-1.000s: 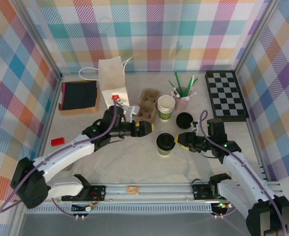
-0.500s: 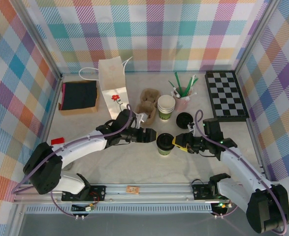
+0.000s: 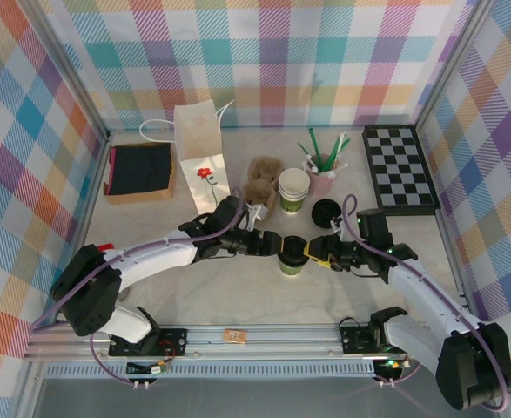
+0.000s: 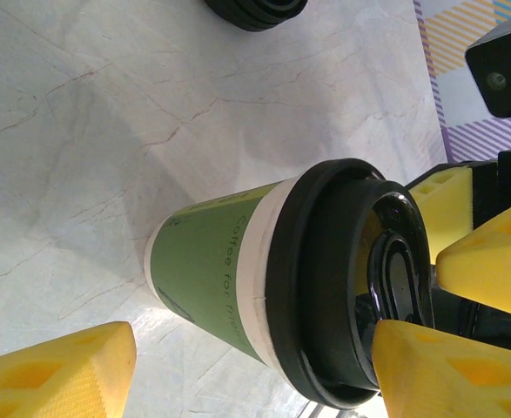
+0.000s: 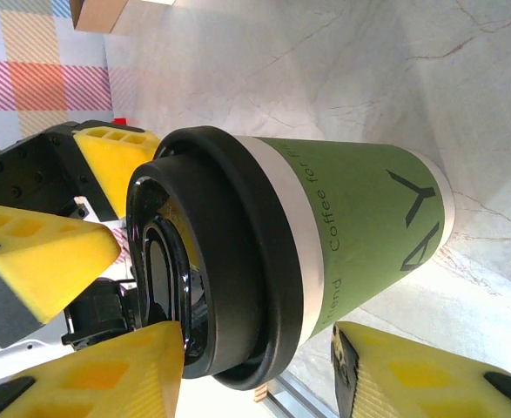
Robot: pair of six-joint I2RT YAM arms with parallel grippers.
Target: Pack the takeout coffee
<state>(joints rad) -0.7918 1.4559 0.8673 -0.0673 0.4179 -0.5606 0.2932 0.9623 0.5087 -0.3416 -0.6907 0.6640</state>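
The takeout coffee (image 3: pixel 292 253) is being seen upright on the white marbled table (image 3: pixel 238 296), in the middle, a little way out from the arm bases. It is being boxed in from both sides. The left gripper (image 3: pixel 272 245) is being held just beside it, with its yellow fingers (image 4: pixel 55 370) spread wide and nothing squeezed between them. The right gripper (image 3: pixel 315 252) is being held just beside it on the other side, its fingers (image 5: pixel 412 379) also apart and not closed on the cup. Whether a fingertip is brushing the lid cannot be told.

The green cup is being shut by a black lid (image 5: pixel 194 252), so what is inside is being hidden. "Coffee for" is being shown in dark letters on the green side, but the next word is being cut off. A black Y-like mark (image 5: pixel 410 228) is being shown near the cup's bottom.

A bit farther back, a loose black lid (image 3: pixel 326 211) is being seen flat on the table. Behind it, a stack of white-and-green cups (image 3: pixel 293 190) is being seen beside a brown cardboard cup carrier (image 3: pixel 259 178). Green and white straws (image 3: pixel 323 148) are being held in a pink cup (image 3: pixel 322 180).

Farthest back, a paper bag (image 3: pixel 196 139) with a red flower picture is being seen upright, its inside hidden. Next to it, something black is being held in a brown box (image 3: pixel 139 197). A black-and-white checkered board (image 3: pixel 399 170) is being seen flat at the far right.
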